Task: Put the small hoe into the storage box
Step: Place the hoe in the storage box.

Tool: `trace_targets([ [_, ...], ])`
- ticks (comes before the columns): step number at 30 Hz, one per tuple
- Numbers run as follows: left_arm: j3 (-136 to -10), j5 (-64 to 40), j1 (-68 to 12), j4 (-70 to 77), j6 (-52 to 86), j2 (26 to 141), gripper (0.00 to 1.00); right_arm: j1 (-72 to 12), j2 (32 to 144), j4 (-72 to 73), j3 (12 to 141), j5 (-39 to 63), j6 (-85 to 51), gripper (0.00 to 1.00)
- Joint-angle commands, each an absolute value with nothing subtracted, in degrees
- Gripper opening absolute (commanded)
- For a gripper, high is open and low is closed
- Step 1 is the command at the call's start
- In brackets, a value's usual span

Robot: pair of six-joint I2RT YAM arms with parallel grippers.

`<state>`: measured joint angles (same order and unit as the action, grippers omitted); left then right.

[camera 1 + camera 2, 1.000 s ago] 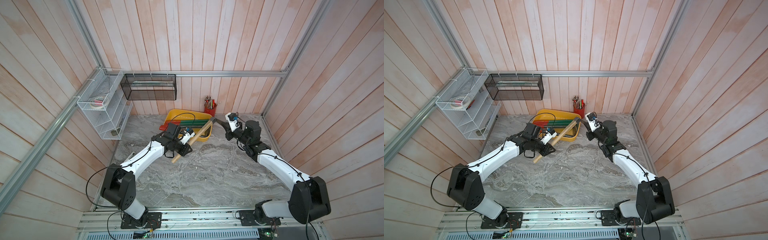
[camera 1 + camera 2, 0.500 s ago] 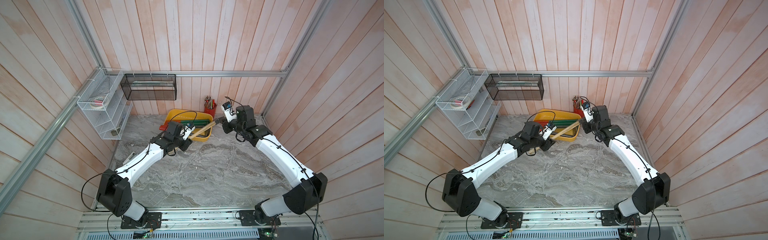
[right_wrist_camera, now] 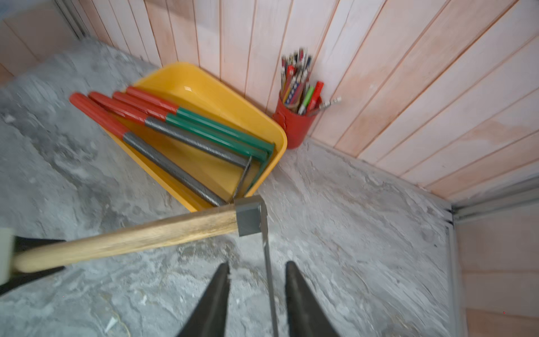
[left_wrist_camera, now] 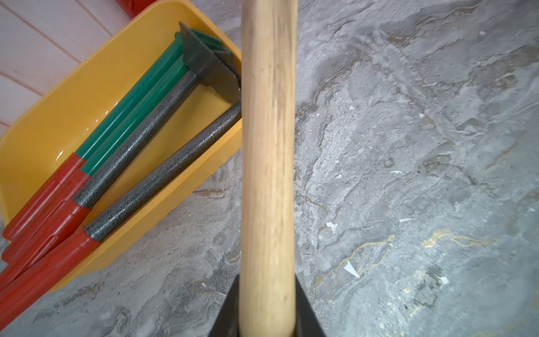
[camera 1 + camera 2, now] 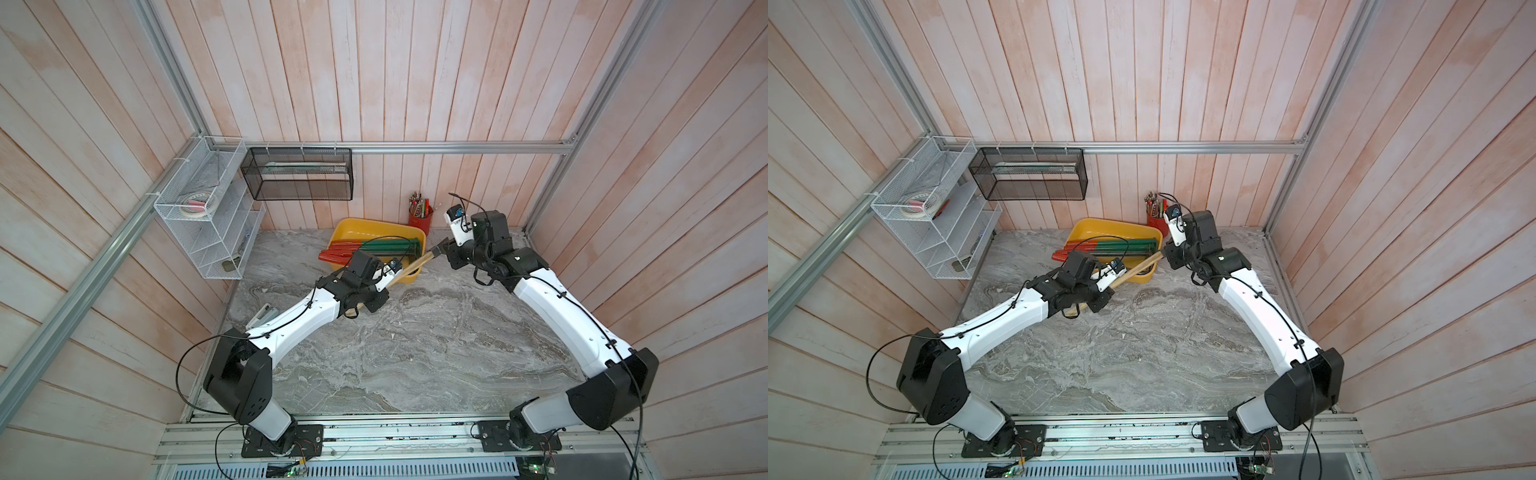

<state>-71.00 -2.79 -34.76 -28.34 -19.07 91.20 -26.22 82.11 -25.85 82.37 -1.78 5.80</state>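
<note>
Small hoe, blade edge-on inside parted right claw

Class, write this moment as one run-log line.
left claw: shut on wooden-handled small hoe; right claw: open around its grey blade; hoe: not yet in shallow yellow plastic tub

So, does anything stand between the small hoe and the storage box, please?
Nothing stands between them: the small hoe hangs with its head at a corner of the storage box. Four long-handled tools inside cover much of its floor.
</note>
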Motion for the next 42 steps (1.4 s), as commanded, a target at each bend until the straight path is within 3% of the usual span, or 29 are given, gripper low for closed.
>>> trace_targets([
  [1,-70.84,-3.33,-34.16,-26.60,-15.70,91.21,0.00,-25.26,74.09,-10.64,72.96,5.86,2.00,0.48],
  [8,-72.36,-16.78,-31.08,-27.96,-12.55,89.27,0.00,-15.94,63.70,10.60,54.50,21.93,-3.24,0.53],
  [14,-74.40,-36.09,-26.11,-30.45,-10.40,87.08,0.00,-14.94,63.24,18.23,45.38,21.97,-0.92,0.51],
  [20,-73.75,-45.34,-25.31,-31.94,-9.76,86.61,0.00,-15.99,64.87,20.83,47.05,19.95,3.50,0.51],
  [29,-73.56,-46.49,-26.13,-34.01,-10.68,86.83,0.00,-17.74,72.71,19.57,55.58,20.78,8.09,0.49],
  [39,-74.94,-46.24,-26.36,-35.90,-11.09,87.03,0.00,-19.25,75.14,19.31,56.71,21.07,9.44,0.48],
  [42,-75.85,-46.61,-26.94,-36.42,-11.44,87.79,0.00,-19.24,75.98,19.38,57.12,21.09,9.87,0.38],
])
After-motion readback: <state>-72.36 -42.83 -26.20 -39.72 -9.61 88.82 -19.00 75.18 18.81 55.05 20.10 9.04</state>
